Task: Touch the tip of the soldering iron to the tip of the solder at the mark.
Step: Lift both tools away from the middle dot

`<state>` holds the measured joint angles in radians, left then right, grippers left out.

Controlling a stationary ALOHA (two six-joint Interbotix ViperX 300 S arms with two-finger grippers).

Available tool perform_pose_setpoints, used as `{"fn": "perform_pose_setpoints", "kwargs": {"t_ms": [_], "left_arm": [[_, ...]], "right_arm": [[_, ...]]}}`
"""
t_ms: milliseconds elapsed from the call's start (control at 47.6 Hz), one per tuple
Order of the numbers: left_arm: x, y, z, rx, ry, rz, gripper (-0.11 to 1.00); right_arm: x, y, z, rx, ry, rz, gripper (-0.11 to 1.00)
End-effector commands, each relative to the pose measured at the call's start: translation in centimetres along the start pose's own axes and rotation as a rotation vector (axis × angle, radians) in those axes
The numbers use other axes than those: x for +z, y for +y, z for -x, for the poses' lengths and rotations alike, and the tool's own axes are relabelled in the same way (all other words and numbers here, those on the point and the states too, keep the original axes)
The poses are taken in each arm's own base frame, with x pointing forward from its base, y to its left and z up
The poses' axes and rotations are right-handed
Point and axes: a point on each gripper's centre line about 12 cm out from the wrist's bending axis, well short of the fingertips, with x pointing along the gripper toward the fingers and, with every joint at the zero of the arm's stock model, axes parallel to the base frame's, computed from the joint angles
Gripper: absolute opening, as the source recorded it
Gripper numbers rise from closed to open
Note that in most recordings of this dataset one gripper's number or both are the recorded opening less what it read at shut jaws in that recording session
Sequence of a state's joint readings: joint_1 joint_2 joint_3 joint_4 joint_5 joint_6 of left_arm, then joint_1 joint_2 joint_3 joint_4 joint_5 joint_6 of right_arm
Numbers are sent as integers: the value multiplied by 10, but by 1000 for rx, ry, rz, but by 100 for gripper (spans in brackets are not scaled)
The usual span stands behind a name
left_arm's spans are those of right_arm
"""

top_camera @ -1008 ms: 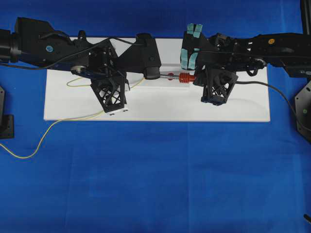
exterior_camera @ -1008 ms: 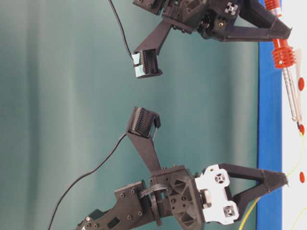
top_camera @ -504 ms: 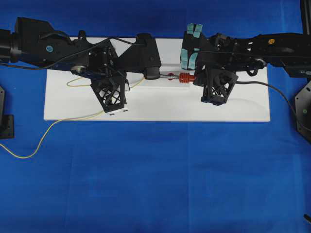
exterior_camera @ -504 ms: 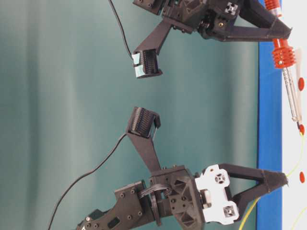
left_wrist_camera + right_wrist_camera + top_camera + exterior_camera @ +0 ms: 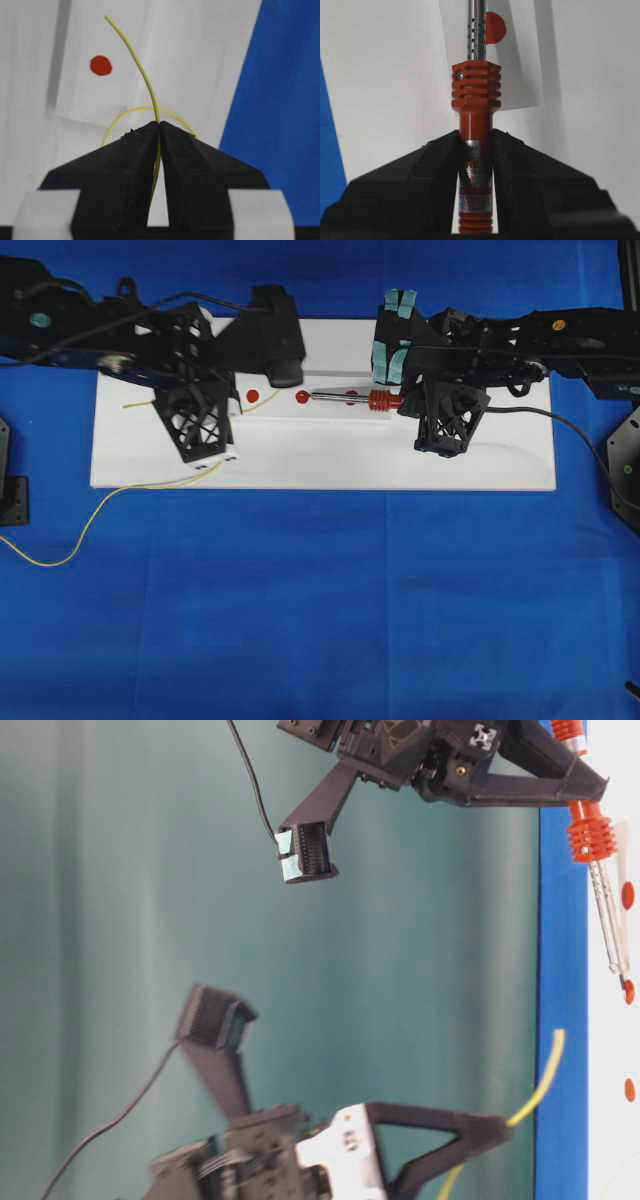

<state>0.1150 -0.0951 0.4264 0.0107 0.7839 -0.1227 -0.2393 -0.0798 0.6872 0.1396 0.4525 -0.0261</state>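
My right gripper (image 5: 475, 132) is shut on the red-orange handle of the soldering iron (image 5: 475, 82). The iron lies low over the white board, its silver shaft (image 5: 340, 396) pointing left, the tip right beside a red mark (image 5: 302, 397). My left gripper (image 5: 159, 123) is shut on the thin yellow solder (image 5: 142, 75). The solder's free end curves up and away past another red mark (image 5: 101, 65). In the table-level view the left gripper (image 5: 500, 1128) hangs blurred above the board. The solder (image 5: 545, 1070) stands well apart from the iron's tip (image 5: 625, 978).
The white board (image 5: 320, 465) lies on a blue cloth (image 5: 320, 620). A third red mark (image 5: 252, 395) sits right of the iron's tip. The solder trails in loops off the board's left front (image 5: 80, 530). The iron's black cord (image 5: 570, 425) runs off right.
My left arm has swung left and risen, carrying the solder's end away from the iron's tip and the mark. The right arm and the iron have not moved.
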Motion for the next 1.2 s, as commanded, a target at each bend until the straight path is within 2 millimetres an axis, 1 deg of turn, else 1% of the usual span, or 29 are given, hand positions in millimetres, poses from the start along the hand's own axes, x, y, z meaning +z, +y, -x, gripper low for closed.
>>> {"fn": "perform_pose_setpoints", "kwargs": {"t_ms": [0,105,210,294,399,546,630,735,840,987,1176], "left_arm": [[3,1,21,-3,-58,2,3],[0,1,21,-3,-60,6,3],[0,2,21,-3,-63,11,3],[0,2,22,-3,-65,11,3],[0,1,21,-5,-61,12,3],[0,1,22,-5,-64,12,3],[0,1,21,-4,-63,11,3],[0,1,21,-5,-63,12,3],[0,1,21,-5,-63,12,3],[4,1,21,-5,-75,9,3],[15,-1,21,-10,-109,5,3]], "right_arm": [[8,1,5,2,-31,3,6],[8,0,5,1,-32,3,6],[8,0,7,-4,-34,13,6],[8,0,14,-6,-50,16,6],[4,0,28,-3,-79,16,6],[-13,0,49,0,-107,14,6],[-29,-2,59,1,-113,-9,6],[-45,-7,69,-5,-112,-51,6],[-54,-9,76,-11,-120,-75,6],[-56,-11,78,-26,-122,-79,6],[-50,-12,70,-38,-101,-68,6]]}}
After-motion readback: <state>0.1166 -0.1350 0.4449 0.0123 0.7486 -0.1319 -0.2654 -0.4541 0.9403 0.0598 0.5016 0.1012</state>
